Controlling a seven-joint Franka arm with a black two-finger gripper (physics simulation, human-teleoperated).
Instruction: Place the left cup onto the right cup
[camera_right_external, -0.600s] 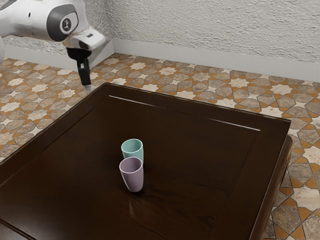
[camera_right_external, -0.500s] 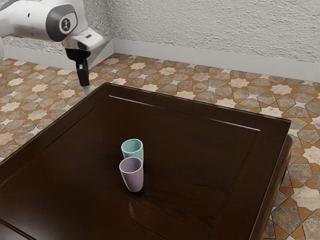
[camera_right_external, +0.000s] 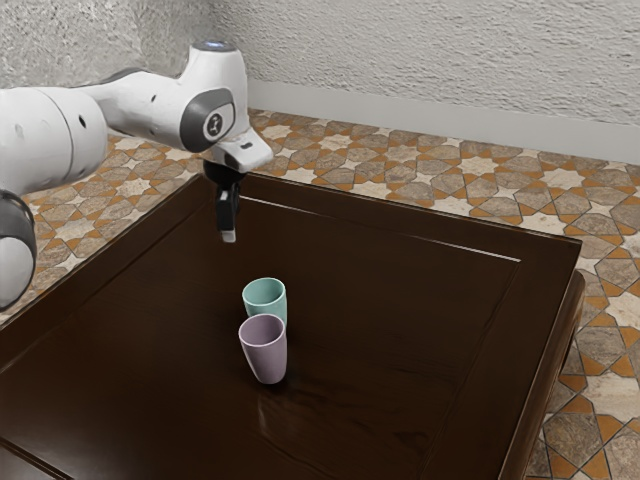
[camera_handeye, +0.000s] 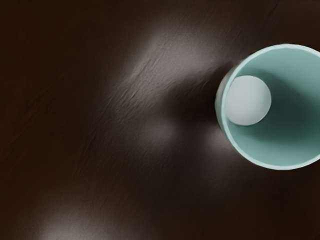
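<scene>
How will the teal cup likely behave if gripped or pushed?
The teal cup looks rigid and thin-walled, so probably light. Its base is narrower than its rim, so a high push might tip it onto the purple cup close by.

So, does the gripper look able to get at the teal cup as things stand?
Probably yes. The gripper hangs above the table, off to the exterior view's left of the teal cup, with nothing between them. The purple cup close in front of it may crowd a grasp.
</scene>
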